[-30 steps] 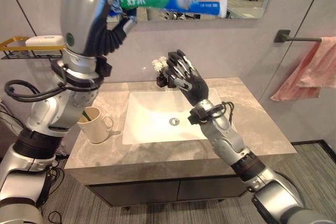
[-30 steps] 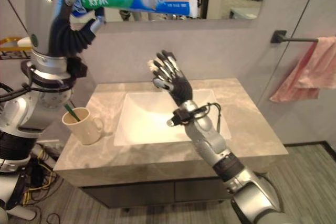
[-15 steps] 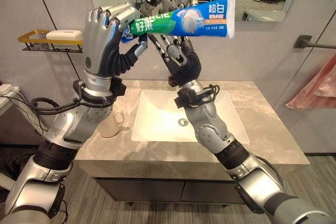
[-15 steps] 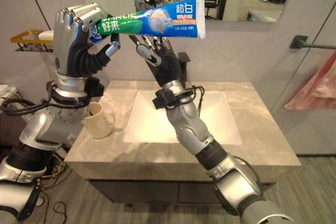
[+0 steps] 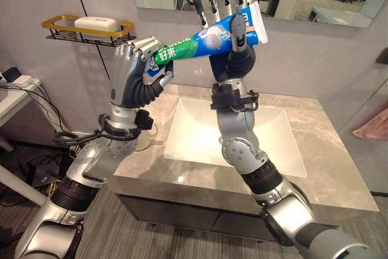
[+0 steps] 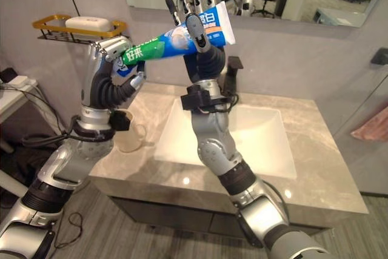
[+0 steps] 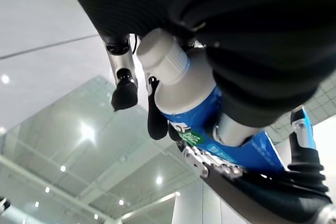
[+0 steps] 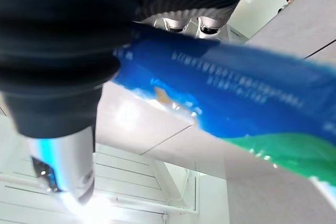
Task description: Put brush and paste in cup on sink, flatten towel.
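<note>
Gripping the toothpaste tube [image 5: 200, 43], the left hand [image 5: 136, 71] has lowered it; the right hand [image 5: 233, 40], fingers straight, now braces its crimped end for transfer.

The blue-and-green paste tube [image 5: 206, 42] is slanting in the air above the sink [image 5: 236, 141], white cap end lower, flat end higher. The pale cup [image 6: 128, 138] is standing upright on the counter left of the sink.
</note>
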You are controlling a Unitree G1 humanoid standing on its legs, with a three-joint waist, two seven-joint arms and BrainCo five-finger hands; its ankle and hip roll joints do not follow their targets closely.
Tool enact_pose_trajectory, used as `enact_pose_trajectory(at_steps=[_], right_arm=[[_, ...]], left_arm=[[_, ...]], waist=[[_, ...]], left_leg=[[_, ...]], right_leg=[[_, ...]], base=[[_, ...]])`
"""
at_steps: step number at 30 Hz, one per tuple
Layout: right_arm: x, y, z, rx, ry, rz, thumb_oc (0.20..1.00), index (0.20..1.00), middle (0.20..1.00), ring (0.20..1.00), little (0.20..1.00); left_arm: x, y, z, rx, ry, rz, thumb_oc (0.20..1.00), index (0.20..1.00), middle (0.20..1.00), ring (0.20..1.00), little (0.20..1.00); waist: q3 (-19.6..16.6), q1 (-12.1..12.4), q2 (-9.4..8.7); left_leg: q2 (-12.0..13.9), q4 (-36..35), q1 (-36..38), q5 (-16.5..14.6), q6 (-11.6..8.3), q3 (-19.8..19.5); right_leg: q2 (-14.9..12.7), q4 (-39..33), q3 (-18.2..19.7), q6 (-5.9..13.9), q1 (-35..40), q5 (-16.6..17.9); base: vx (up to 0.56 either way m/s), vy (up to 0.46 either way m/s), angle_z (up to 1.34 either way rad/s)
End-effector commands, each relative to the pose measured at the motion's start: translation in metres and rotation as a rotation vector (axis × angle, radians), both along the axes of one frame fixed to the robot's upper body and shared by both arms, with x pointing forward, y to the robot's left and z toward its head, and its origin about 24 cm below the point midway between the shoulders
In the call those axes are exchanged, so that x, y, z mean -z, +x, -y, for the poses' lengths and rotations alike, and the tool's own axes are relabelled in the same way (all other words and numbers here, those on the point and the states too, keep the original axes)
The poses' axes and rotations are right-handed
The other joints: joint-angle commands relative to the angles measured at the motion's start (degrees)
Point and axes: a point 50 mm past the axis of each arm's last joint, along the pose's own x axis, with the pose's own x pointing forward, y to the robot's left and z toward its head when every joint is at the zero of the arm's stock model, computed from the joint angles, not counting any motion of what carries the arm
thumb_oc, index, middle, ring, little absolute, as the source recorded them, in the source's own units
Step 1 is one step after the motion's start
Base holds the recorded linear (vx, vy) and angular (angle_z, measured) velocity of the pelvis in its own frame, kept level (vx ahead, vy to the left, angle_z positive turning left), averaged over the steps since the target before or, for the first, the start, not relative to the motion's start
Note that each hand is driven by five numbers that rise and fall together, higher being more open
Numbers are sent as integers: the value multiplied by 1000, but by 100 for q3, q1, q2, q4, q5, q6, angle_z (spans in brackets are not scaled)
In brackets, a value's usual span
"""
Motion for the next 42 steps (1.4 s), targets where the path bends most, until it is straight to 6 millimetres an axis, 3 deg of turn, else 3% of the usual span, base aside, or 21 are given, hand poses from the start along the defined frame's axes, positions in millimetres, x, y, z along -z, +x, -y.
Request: enact_pose_trajectory(at_steps=[1,2,5,9,10,11,16,18,19,21,31,39,41,42], right_arm=[[-33,-13,5,-33,132,120,900,900,900,900,900],[-31,-12,4,-37,133,108,875,875,875,875,875],[-26,-10,3,-39,119,89,652,652,652,652,652],[-20,-8,-2,-55,110,59,451,451,451,451,451],[-19,-8,-2,-57,110,54,351,351,351,351,351],[-18,-8,-3,-60,110,47,200,200,200,200,200],[-13,-5,-3,-50,121,14,200,200,200,200,200],[-12,-4,-2,-43,127,5,200,200,200,200,200],[-12,-3,-1,-37,130,1,200,200,200,200,200],[-11,-1,4,-6,142,-17,200,200,200,200,200],[-5,9,23,106,245,-100,200,200,200,200,200],[-6,17,51,248,277,-106,200,200,200,200,200],[-6,18,56,269,280,-106,200,200,200,200,200],[-5,18,62,288,279,-105,200,200,200,200,200]], left_arm=[[-14,-6,1,40,17,52,200,200,200,200,200],[-12,-6,1,40,15,47,200,200,200,200,200],[-12,-7,2,47,15,44,200,200,200,200,200],[-10,-7,7,70,-7,29,200,200,200,200,200],[-10,-7,8,76,-12,27,200,200,200,200,200],[-10,-7,9,78,-16,26,200,200,200,200,200],[-10,-6,10,83,-31,23,200,200,200,200,200],[-9,-7,10,83,-36,19,347,347,347,347,347],[-9,-7,9,83,-39,18,448,448,448,448,448],[-7,-9,6,76,-47,12,1000,1000,1000,1000,1000],[-6,-25,-14,41,-136,37,1000,1000,1000,1000,1000],[-1,-40,-55,-93,-218,59,1000,1000,1000,1000,1000],[8,-41,-68,-150,-241,26,1000,1000,1000,1000,1000],[23,-41,-84,-224,-261,-40,1000,1000,1000,1000,1000]], waist=[[-160,33,-309],[-171,31,-301],[-178,19,-285],[-180,3,-271],[-182,-4,-269],[-181,-10,-267],[-185,-25,-259],[-181,-22,-260],[-177,-21,-259],[-172,4,-263],[-126,315,-305],[-26,865,-416],[0,981,-452],[42,1111,-484]], left_leg=[[-16,17,-196,156,41,-130],[-17,17,-200,155,41,-127],[-19,17,-192,149,38,-124],[-18,17,-184,149,33,-122],[-18,17,-181,148,34,-128],[-17,17,-182,149,36,-132],[-20,17,-169,141,42,-132],[-19,17,-167,141,43,-137],[-19,17,-167,140,44,-137],[-29,17,-177,137,50,-155],[-151,17,-286,147,90,-372],[-342,17,-566,218,114,-743],[-390,17,-632,237,124,-836],[-432,17,-683,254,139,-914]], right_leg=[[-624,323,279,307,358,-184],[-626,314,268,309,364,-182],[-626,281,269,306,384,-175],[-630,253,254,305,410,-168],[-630,256,257,303,413,-169],[-631,258,258,301,414,-169],[-634,260,255,303,421,-174],[-638,266,248,302,429,-182],[-643,271,244,303,429,-182],[-650,288,227,304,435,-185],[-709,275,11,327,525,-187],[-788,170,-349,358,636,-159],[-795,167,-442,364,650,-151],[-806,153,-524,376,668,-127]], base=[[-1,6,4],[0,0,0],[0,0,0],[0,0,0],[0,0,0],[0,0,0],[0,0,0],[0,0,0],[0,0,0],[0,0,0],[-5,9,12],[-8,7,23],[-6,4,34],[2,6,35]])
